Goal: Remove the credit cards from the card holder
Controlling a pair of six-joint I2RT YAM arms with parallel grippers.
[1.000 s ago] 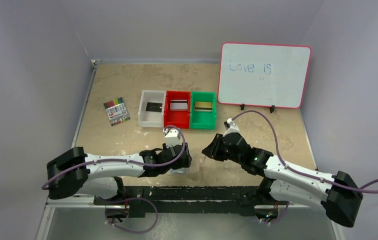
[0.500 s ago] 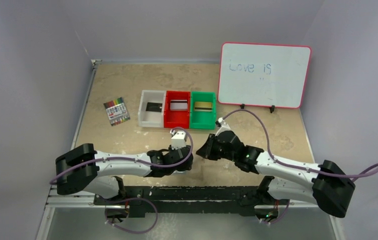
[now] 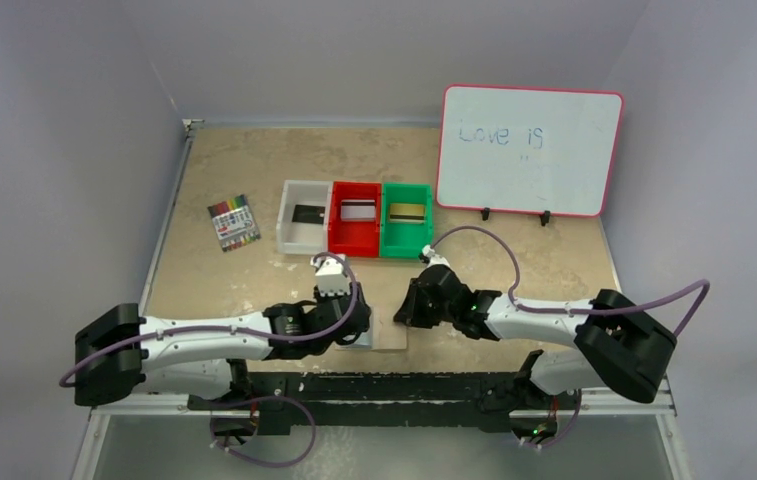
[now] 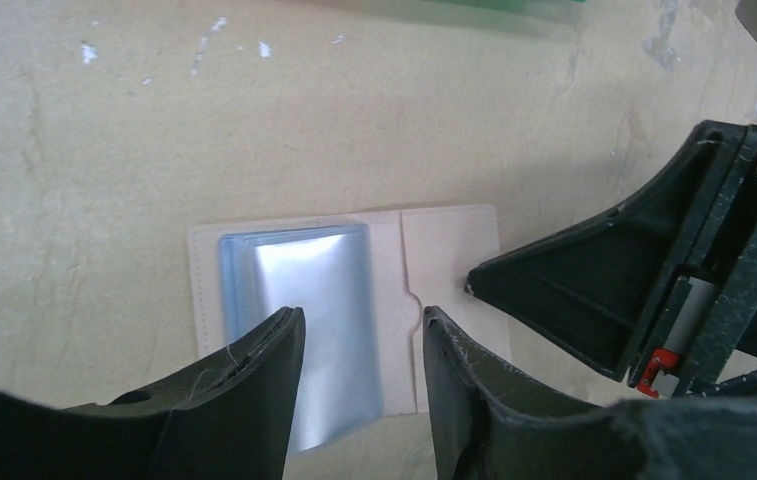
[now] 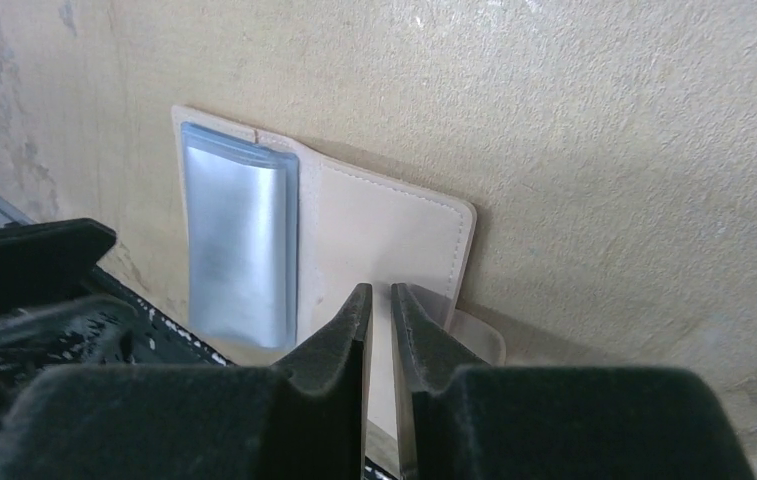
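The card holder lies open and flat at the near edge of the surface. The left hand hovers released over its silvery pocket. The right hand is nearly clenched, its tips on the beige flap. The credit cards lie in three bins mid-surface.

Three small bins stand touching in a row on the mottled beige counter: a white bin, a red bin, then a green bin. A pack of coloured markers lies apart, left of the white one. A red-framed whiteboard stands propped at the right rear, with "Love is" written on it in blue.
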